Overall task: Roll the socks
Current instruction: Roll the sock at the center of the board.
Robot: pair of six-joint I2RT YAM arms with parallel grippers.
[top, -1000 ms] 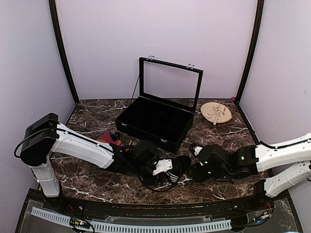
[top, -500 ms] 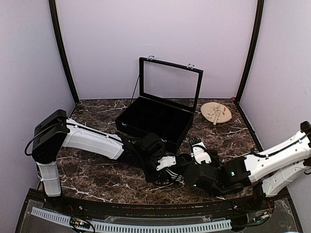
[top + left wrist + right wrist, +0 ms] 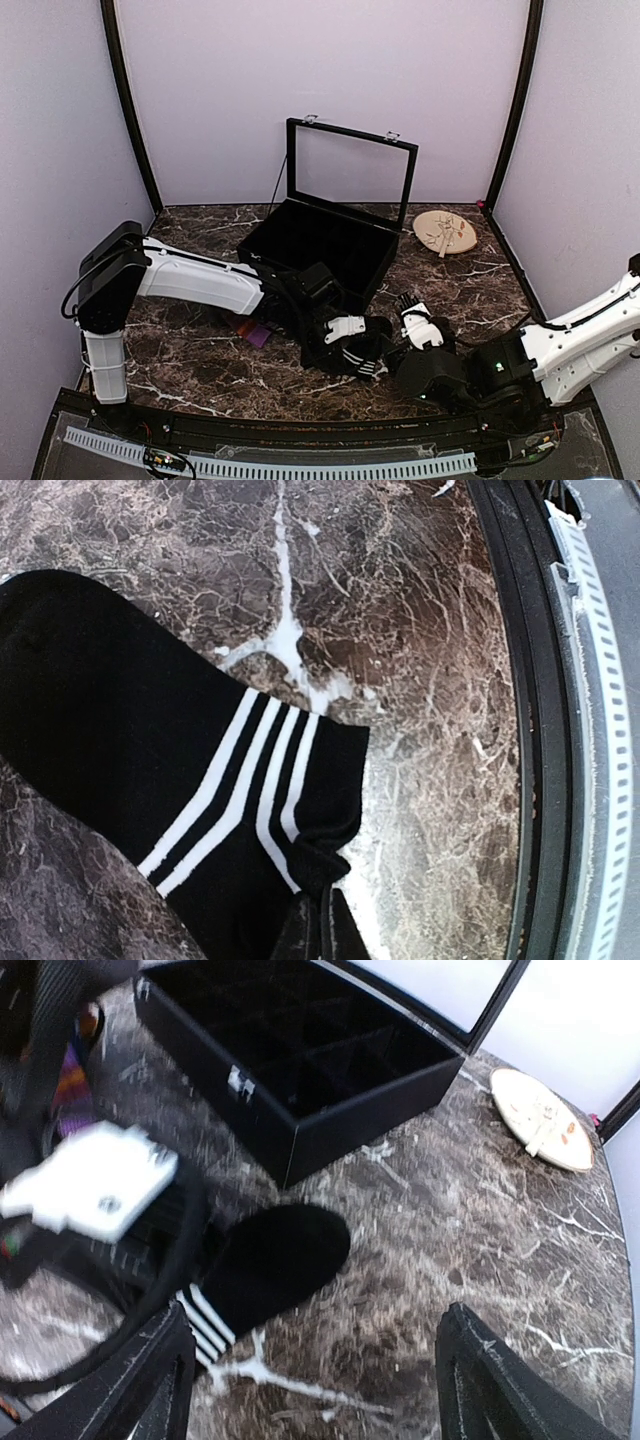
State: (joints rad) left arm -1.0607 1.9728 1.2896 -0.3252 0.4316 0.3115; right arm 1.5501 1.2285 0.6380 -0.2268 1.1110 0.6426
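The black sock (image 3: 150, 720) with thin white stripes lies flat on the marble. My left gripper (image 3: 322, 925) is shut on a bunched corner of its cuff. From above, the same sock (image 3: 368, 352) sits between the two arms. The striped sock (image 3: 256, 334) shows as a purple and orange patch under the left arm, and as a blurred bit of colour (image 3: 70, 1085) in the right wrist view. My right gripper (image 3: 315, 1380) hangs open above bare marble just right of the black sock's toe (image 3: 285, 1250), with nothing between its fingers (image 3: 480, 1380).
A black compartment case (image 3: 320, 245) with its lid up stands behind the socks, its front wall (image 3: 340, 1125) close to the black sock's toe. A round wooden plate (image 3: 445, 232) lies at the back right. The table's front rail (image 3: 540, 730) runs close to the left gripper.
The left gripper has hardly moved, still holding the black sock by its cuff. The right gripper has risen and its jaws have spread wide.
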